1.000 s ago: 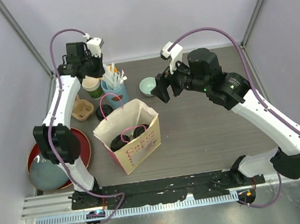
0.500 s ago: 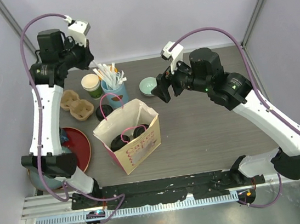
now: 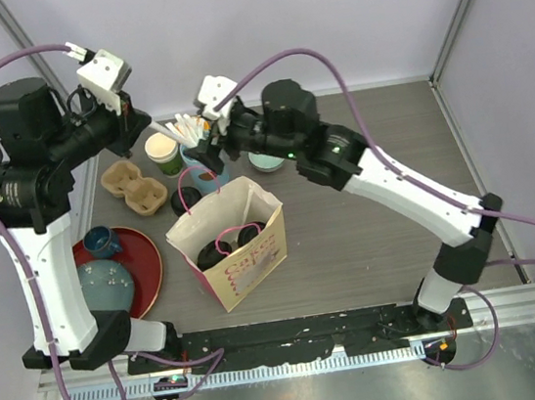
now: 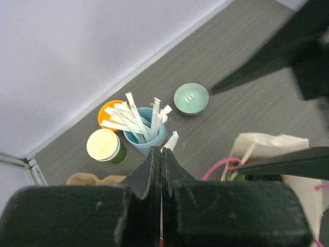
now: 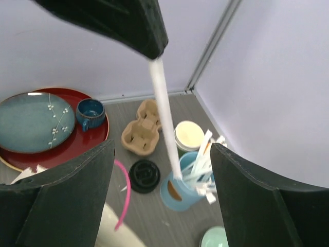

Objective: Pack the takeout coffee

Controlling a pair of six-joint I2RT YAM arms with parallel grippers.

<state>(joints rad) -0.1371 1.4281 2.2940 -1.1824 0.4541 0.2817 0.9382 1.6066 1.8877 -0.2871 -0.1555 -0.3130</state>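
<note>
The step in hand looks like fetching a straw to go with the coffee. The left gripper [image 4: 161,154] is pinched tight on a single white straw [image 5: 163,113] and holds it high over the back-left corner of the table. The straw sticks out sideways toward the right gripper, high above the blue cup [image 5: 177,195] with the other straws. Its free end is well clear of that cup's rim. The right gripper [image 3: 208,155] hovers high above the same blue cup with its fingers spread wide and nothing between them. In its wrist view the straw runs down the middle of the gap. One green cup [image 3: 164,152] stands uncovered on the table just beside the blue cup, and a black lid [image 5: 144,175] lies flat near it, by the paper bag [image 3: 251,261]. Two dark round shapes [image 3: 249,234] sit low inside the bag; they may be coffee things already packed, but I cannot be sure. A cardboard carrier [image 3: 134,186] lies empty to the left. Next, I judge, the straw should go to the open right fingers or straight into the bag, which calls for lining up on a thin, firmly held thing. The uncovered cup is not yet lidded or packed.
</note>
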